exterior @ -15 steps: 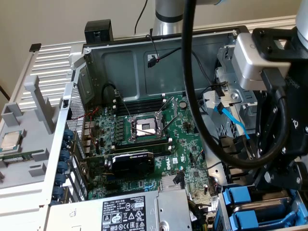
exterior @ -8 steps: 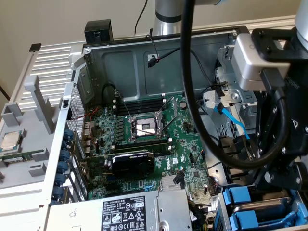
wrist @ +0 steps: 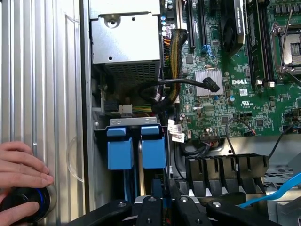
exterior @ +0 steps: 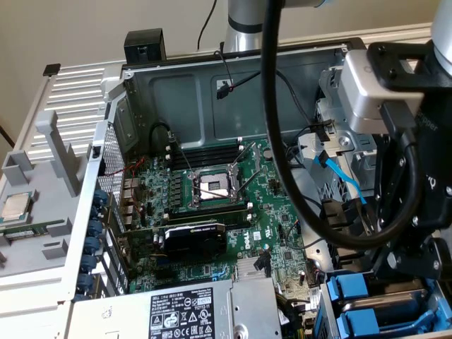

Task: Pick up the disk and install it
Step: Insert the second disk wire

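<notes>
The disk sits edge-on in the drive bay at the case's corner; its bright blue carrier (wrist: 154, 146) stands beside a second blue carrier (wrist: 120, 147). A thin blue edge runs from it back between my black fingers (wrist: 149, 207). My gripper (wrist: 163, 208) is shut on that edge, directly over the bay. In the exterior view my gripper (exterior: 393, 274) hangs at the lower right, just above the blue carriers (exterior: 351, 291).
The open computer case holds a green motherboard (exterior: 212, 212) and the grey power-supply box (exterior: 191, 311). A black cable (wrist: 188, 84) and a blue cable (wrist: 277, 193) lie near the bay. A person's hand (wrist: 21, 165) rests on a black knob (wrist: 23, 205) outside the case. A processor chip (exterior: 18, 206) lies on the tray.
</notes>
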`<move>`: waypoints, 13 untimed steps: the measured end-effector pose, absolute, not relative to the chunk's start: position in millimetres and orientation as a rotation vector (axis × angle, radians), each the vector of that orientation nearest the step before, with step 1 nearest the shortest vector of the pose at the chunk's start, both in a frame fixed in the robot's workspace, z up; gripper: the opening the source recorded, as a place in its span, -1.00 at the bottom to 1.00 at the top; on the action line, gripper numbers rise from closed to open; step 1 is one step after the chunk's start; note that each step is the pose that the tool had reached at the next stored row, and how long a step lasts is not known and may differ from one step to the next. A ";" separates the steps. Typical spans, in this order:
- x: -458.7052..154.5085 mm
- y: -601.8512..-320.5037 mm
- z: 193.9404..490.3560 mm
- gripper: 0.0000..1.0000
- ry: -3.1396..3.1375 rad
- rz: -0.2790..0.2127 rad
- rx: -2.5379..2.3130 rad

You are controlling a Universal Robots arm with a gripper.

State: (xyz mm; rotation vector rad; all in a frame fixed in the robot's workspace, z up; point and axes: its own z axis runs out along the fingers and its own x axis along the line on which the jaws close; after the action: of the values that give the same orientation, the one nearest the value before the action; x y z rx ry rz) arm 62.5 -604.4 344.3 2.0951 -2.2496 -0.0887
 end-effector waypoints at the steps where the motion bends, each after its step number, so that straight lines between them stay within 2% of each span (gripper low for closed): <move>1: 62.4 -604.4 344.3 -0.67 -2.250 -0.088 2.095; 13: 62.0 -604.4 343.6 -0.67 -2.252 -0.084 2.097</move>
State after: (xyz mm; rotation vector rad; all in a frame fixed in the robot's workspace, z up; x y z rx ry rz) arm 62.0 -604.4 343.6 2.0973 -2.2521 -0.0839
